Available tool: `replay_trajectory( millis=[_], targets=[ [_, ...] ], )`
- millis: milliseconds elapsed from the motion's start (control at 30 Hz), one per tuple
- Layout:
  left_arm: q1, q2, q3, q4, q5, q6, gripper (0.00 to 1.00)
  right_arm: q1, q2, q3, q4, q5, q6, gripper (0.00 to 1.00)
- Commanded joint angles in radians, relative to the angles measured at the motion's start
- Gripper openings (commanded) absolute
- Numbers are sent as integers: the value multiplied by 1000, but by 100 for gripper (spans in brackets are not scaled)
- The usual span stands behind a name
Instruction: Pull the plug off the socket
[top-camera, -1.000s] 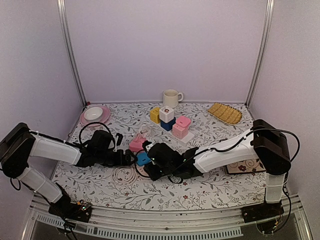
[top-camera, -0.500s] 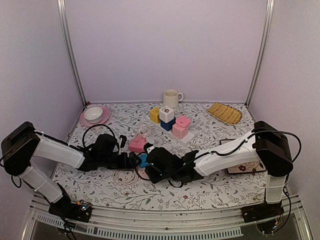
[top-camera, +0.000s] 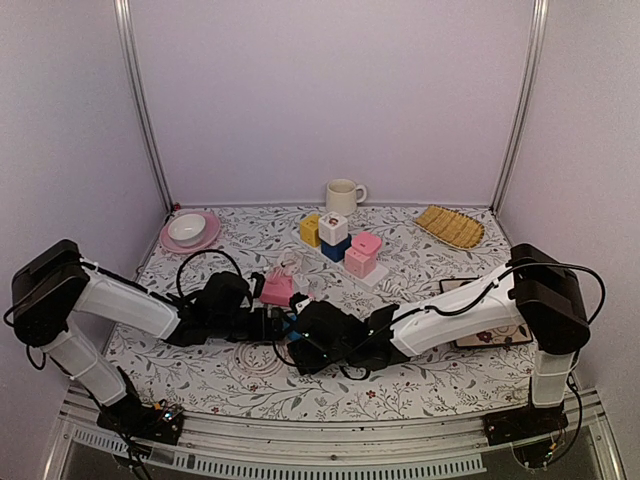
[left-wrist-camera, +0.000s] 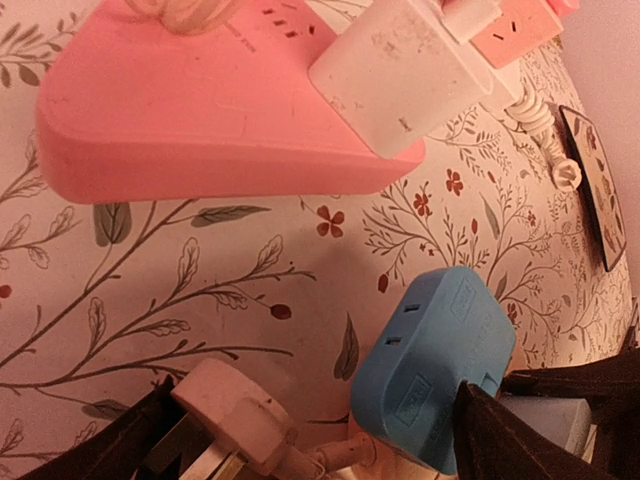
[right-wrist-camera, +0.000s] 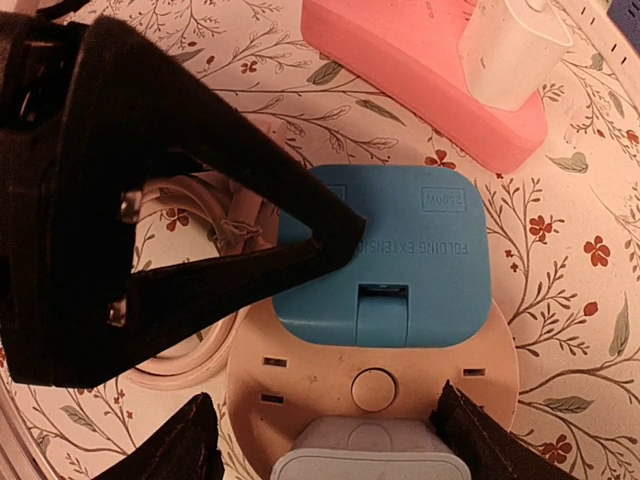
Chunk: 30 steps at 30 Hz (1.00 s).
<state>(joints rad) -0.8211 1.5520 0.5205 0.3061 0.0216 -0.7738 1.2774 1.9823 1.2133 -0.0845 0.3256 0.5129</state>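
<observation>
A blue folding plug (right-wrist-camera: 385, 260) sits plugged into a round cream socket (right-wrist-camera: 300, 385), which also carries a grey plug (right-wrist-camera: 370, 460). My right gripper (right-wrist-camera: 335, 440) is opening around the socket, one finger at each side of the disc. My left gripper (left-wrist-camera: 320, 440) is open. Its right finger (left-wrist-camera: 510, 435) touches the side of the blue plug (left-wrist-camera: 435, 365), and its left finger stands beside a loose white plug (left-wrist-camera: 230, 410). In the top view the left gripper (top-camera: 268, 324) and the right gripper (top-camera: 308, 335) meet at the blue plug (top-camera: 290, 323).
A pink power strip (left-wrist-camera: 200, 110) with a white adapter (left-wrist-camera: 400, 75) lies just beyond the plug. A white coiled cable (top-camera: 250, 355) lies by the socket. Coloured blocks (top-camera: 340, 245), a mug (top-camera: 343, 195), a pink plate with a bowl (top-camera: 188, 232) and a yellow tray (top-camera: 450, 227) stand farther back.
My left gripper has moved right, up to the blue plug, with one finger now against it. My right gripper has shifted slightly toward me at the socket.
</observation>
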Motion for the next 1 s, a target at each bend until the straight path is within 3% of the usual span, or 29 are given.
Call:
replay_trajectory(
  millis=[0,167,333,533,567,633,700,833,967],
  targets=[
    [-29,35,57,-54,5,1,94,5,-25,-16,-87,-3,37,76],
    [-49,9,74,-83,-13,12,94,2,-52,-15,-100,10,59,74],
    [-59,-41,80,-106,-22,19,95,-1,-63,-20,-101,-2,59,58],
    [-74,-93,93,-121,-15,16,95,0,-80,-29,-101,-2,60,58],
    [-76,-97,96,-124,-13,15,95,-1,-81,-29,-102,-3,62,62],
    [-86,-105,99,-130,-14,12,95,-1,-87,-32,-104,-7,67,80],
    [-95,-110,99,-134,-20,9,95,-1,-101,-40,-104,-4,71,88],
    [-97,-119,92,-134,-30,-6,95,-2,-124,-56,-123,19,89,84],
    [-96,-162,93,-180,-83,-13,94,-8,-147,-75,-137,-2,106,71]
  ],
)
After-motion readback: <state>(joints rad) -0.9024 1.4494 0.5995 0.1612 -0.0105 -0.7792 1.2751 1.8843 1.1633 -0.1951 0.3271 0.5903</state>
